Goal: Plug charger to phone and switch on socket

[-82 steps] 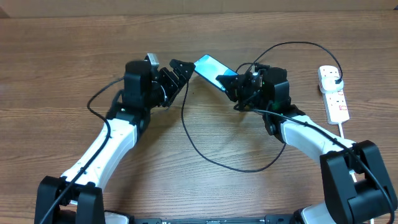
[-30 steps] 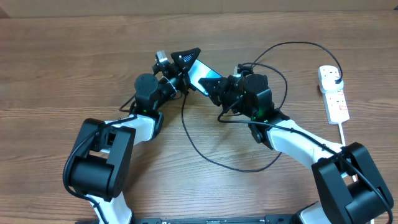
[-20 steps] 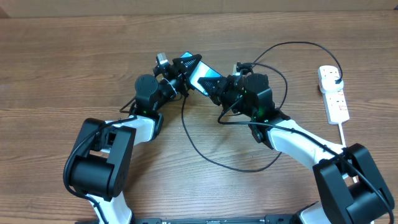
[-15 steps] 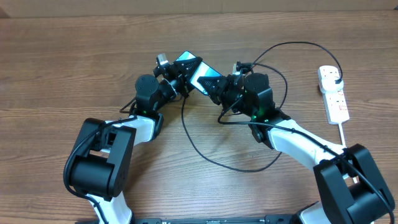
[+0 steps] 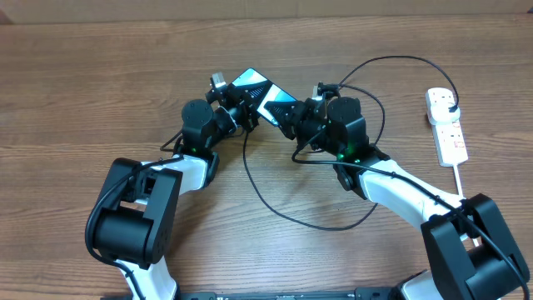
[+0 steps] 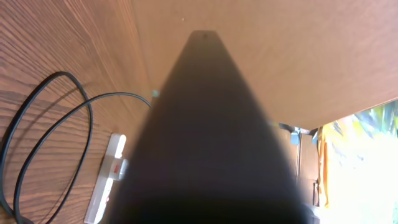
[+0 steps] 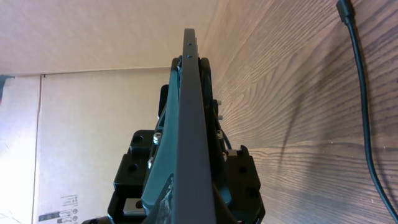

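Left gripper [image 5: 242,102] narrow, clamped across phone [image 5: 268,93]; phone tilted, lit screen up, between both grippers. Right gripper [image 5: 289,117] at phone's lower right end; fingers shut on its thin edge. Charger [image 5: 308,223] loops on table [image 5: 67,100] by right arm and arcs to its plug in socket [image 5: 450,133], far right, well apart from phone

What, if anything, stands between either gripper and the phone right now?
Nothing visible does. The left gripper and the right gripper are both closed on the phone, one at each end. The charger lies looped on the table, not across either grip.
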Robot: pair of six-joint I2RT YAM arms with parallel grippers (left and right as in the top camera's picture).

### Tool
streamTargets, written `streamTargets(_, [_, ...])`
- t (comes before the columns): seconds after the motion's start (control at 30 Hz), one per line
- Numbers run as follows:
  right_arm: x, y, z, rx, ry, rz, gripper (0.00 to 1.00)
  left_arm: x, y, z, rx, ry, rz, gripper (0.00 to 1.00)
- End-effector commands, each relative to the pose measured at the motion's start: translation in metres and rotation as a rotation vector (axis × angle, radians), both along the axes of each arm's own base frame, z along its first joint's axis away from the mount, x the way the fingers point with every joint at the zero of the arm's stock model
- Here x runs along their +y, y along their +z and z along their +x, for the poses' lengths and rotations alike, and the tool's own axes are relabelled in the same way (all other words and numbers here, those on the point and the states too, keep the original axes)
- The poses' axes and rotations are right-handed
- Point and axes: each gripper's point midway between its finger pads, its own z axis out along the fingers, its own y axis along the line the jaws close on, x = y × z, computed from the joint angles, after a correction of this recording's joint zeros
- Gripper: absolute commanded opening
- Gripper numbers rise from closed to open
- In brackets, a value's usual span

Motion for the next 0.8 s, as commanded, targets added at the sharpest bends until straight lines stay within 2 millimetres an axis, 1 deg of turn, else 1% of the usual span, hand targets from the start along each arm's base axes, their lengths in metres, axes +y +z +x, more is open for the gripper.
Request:
streamTargets(0.0, [0.011,0.009,-0.011,-0.001,0.065,0.024,0.04,-0.005,0.008,-0.004,-0.037,-0.041,0.003,0.04])
streamTargets(0.03, [0.011,0.009,-0.012,0.012,0.068,0.034,0.20,-0.005,0.008,-0.003,-0.045,-0.040,0.010,0.04])
streamTargets(0.1, [0.013,0.010,-0.015,0.028,0.080,0.047,0.60,-0.005,0.008,-0.003,-0.050,-0.036,0.014,0.04])
streamTargets(0.13, [0.014,0.011,-0.016,0.031,0.092,0.053,0.71,-0.005,0.008,-0.003,-0.053,-0.034,0.017,0.04])
streamTargets(0.17, [0.015,0.013,-0.017,0.023,0.105,0.061,0.75,-0.004,0.008,-0.002,-0.057,-0.031,0.020,0.04])
streamTargets(0.2, [0.015,0.017,-0.018,0.005,0.121,0.067,0.78,-0.003,0.008,-0.002,-0.065,-0.028,0.027,0.04])
streamTargets(0.23, [0.014,0.022,-0.018,-0.030,0.138,0.069,0.86,-0.002,0.008,-0.001,-0.069,-0.025,0.031,0.04])
streamTargets(0.27, [0.012,0.028,-0.016,-0.085,0.155,0.064,1.00,0.001,0.008,0.000,-0.076,-0.023,0.038,0.04])
streamTargets(0.33, [0.003,0.034,-0.013,-0.129,0.164,0.054,1.00,0.008,0.008,0.002,-0.089,-0.022,0.050,0.04])
streamTargets(0.4, [-0.009,0.038,-0.010,-0.163,0.172,0.044,1.00,0.020,0.004,0.005,-0.077,-0.025,0.058,0.04])
streamTargets(0.53, [-0.033,0.051,-0.005,-0.283,0.196,0.002,1.00,0.054,-0.007,0.007,-0.019,-0.049,0.063,0.04])
streamTargets(0.63, [-0.037,0.058,-0.007,-0.383,0.223,-0.044,1.00,0.076,-0.011,0.007,0.006,-0.067,0.058,0.04])
streamTargets(0.77, [-0.031,0.058,-0.015,-0.502,0.288,-0.107,1.00,0.101,-0.014,0.000,0.029,-0.109,0.046,0.04])
